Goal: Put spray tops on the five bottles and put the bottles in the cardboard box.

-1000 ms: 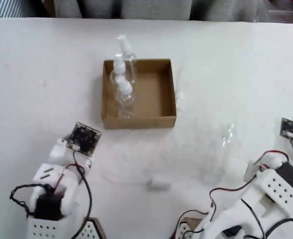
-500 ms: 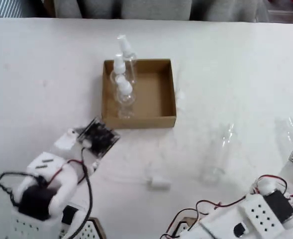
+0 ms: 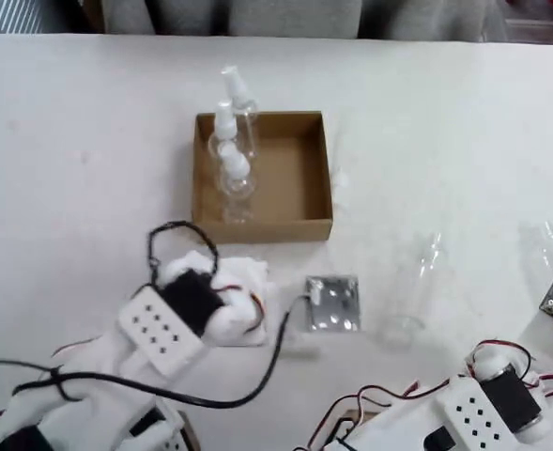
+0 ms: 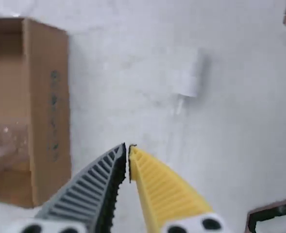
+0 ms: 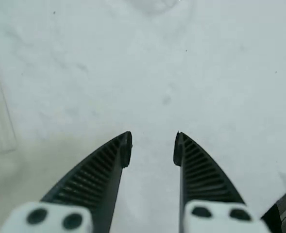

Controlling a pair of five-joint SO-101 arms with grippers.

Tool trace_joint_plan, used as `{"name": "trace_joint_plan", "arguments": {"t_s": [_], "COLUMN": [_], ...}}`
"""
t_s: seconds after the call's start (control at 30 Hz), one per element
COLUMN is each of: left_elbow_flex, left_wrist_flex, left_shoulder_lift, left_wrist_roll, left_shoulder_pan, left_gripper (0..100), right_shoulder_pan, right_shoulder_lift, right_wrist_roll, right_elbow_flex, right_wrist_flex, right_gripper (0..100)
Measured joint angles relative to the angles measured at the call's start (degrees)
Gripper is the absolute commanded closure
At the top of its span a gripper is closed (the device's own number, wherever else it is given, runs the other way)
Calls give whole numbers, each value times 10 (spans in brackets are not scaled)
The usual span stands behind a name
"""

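A cardboard box [image 3: 306, 178] sits open near the middle of a white table [image 3: 79, 141]. Three clear bottles with spray tops [image 3: 236, 178] stand in a row along the box's nine o'clock wall. The farthest one's top rises past the rim at eleven o'clock, and I cannot tell whether that bottle is inside.

At four o'clock from the box, well apart from it, a clear bottle [image 3: 415, 282] with a bare neck stands on the table. A second clear bottle [image 3: 548, 246] stands near the table's right edge, between three and four o'clock, too faint to judge its neck.

In the left wrist view, a loose white spray top [image 4: 189, 80] lies on the table beside the box's outer wall. The left gripper [image 4: 128, 148], one finger grey and one yellow, has its tips pressed together with nothing between them, short of the spray top. The left arm [image 3: 163, 324] reaches in from seven o'clock.

The right gripper [image 5: 152, 141] hangs over bare table, its black fingers a narrow gap apart, holding nothing. The right arm [image 3: 487, 413] sits at five o'clock, near the front edge.
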Motion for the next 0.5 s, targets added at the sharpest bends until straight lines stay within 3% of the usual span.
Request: {"name": "trace_joint_plan", "arguments": {"t_s": [0.2, 0.37, 0.5], "left_elbow_flex": [0, 0, 0], "left_wrist_flex": [-51, -92, -127], "left_shoulder_lift": [79, 154, 217], "left_wrist_roll": [-11, -11, -11], "left_shoulder_pan": [52, 57, 57], "left_gripper": [902, 804, 797], "right_shoulder_pan": [0, 0, 0], "right_shoulder_lift": [0, 0, -2], "right_wrist_roll": [0, 0, 0], "right_elbow_flex": [2, 16, 17], "right_wrist_flex": [-7, -26, -28], "right_gripper": [876, 876, 876]}}
